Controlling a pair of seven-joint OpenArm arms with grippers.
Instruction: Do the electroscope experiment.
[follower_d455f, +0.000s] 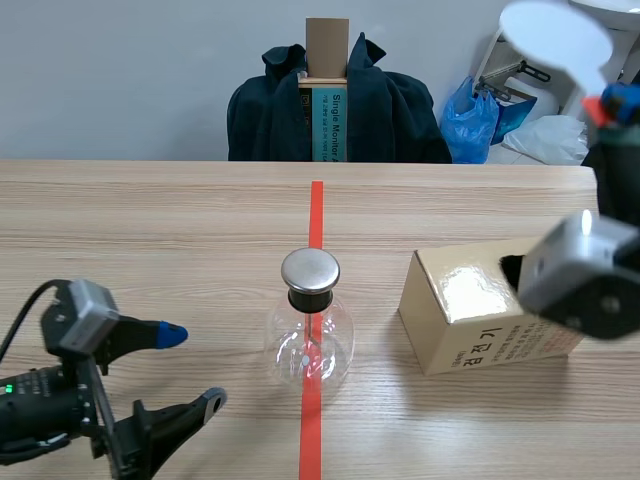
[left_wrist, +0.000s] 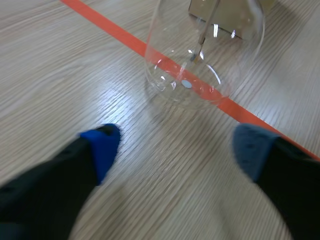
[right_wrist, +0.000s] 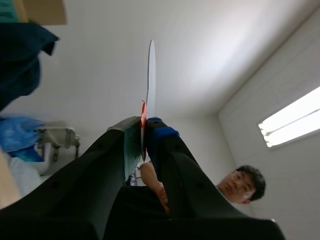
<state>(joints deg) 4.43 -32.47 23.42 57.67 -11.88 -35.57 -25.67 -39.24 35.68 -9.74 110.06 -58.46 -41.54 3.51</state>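
Observation:
The electroscope is a clear glass flask (follower_d455f: 310, 348) with a round metal cap (follower_d455f: 310, 270), standing on the orange tape line at the table's middle. My left gripper (follower_d455f: 190, 368) sits low to the left of it, open and holding nothing. In the left wrist view the flask (left_wrist: 200, 55) stands just ahead of the gripper (left_wrist: 175, 145), whose blue pads (left_wrist: 102, 145) are spread wide. My right gripper (follower_d455f: 612, 100) is raised at the far right, shut on the red handle of a white disc paddle (follower_d455f: 555, 35). The right wrist view shows the paddle (right_wrist: 150, 75) edge-on between the fingers of the right gripper (right_wrist: 144, 132).
A tan cardboard box (follower_d455f: 480, 315) lies right of the flask, under the raised right arm. Behind the table stands a chair draped with a dark jacket (follower_d455f: 335, 100), and a blue bag (follower_d455f: 470, 120). A person (right_wrist: 245, 182) appears in the right wrist view.

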